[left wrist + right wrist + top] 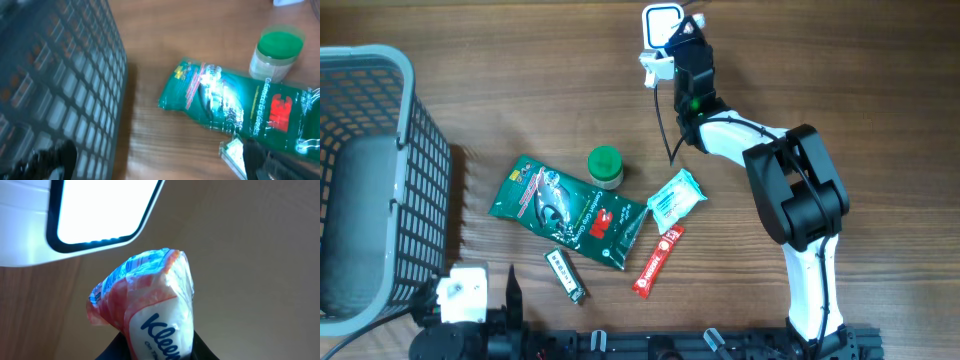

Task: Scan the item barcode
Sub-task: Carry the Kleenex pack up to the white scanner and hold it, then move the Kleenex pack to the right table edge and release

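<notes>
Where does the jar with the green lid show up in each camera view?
Overhead: the green-lidded jar stands near the centre, at the upper edge of the green packet.
Left wrist: upper right, again at the green packet's edge.
Right wrist: not in it.
Shared landmark: the green packet, in overhead and left wrist.

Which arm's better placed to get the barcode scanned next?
Right: right gripper holds the red-and-white Kleenex tissue pack at the lit white scanner; left gripper open, empty, by the grey mesh basket.

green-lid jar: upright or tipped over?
Upright: the jar stands on its base, green lid facing up, beside the green packet.
</notes>
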Controlling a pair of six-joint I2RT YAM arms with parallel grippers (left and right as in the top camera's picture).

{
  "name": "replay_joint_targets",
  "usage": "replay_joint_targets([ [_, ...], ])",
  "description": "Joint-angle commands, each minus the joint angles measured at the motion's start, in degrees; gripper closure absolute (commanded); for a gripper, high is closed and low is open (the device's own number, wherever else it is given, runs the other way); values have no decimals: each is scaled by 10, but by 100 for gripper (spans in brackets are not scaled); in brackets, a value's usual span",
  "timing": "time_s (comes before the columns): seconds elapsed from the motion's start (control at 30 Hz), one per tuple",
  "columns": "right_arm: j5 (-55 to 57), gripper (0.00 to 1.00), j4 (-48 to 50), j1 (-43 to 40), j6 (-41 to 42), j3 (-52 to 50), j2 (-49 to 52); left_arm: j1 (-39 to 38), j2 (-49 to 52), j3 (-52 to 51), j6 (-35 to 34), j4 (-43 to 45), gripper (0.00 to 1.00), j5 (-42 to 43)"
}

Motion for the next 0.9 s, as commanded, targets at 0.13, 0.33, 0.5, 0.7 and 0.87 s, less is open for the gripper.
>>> replay_joint_targets([
  [0.13,15,96,16,4,40,13,-9,-2,-3,1,17,-43,0,-17],
  [0.33,87,96,-112,-51,230,13,-70,-2,-3,1,17,-43,0,-17],
  [0.5,110,96,-291,-190,543,13,-121,-2,-3,1,17,-43,0,-17],
  [0.7,-56,96,-493,-373,917,13,-124,-2,-3,1,17,-43,0,-17],
  [0.87,-125,96,-507,-515,1180,11,-111,-2,-3,1,17,-43,0,-17],
])
